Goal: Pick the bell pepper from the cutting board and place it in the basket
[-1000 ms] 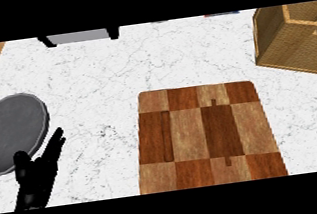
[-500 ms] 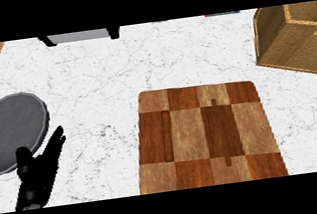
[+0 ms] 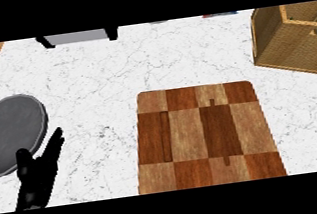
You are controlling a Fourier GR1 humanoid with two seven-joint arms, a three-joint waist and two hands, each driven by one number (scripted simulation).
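No change: left robot hand (image 3: 36, 175) open.

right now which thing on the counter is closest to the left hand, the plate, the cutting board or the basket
The grey plate: it lies right beside the left hand. The cutting board is further right; the basket sits at the far right corner.

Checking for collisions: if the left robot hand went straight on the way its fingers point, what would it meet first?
Probably nothing soon: the left robot hand points up-right over bare counter, passing beside the grey plate; depth is unclear.
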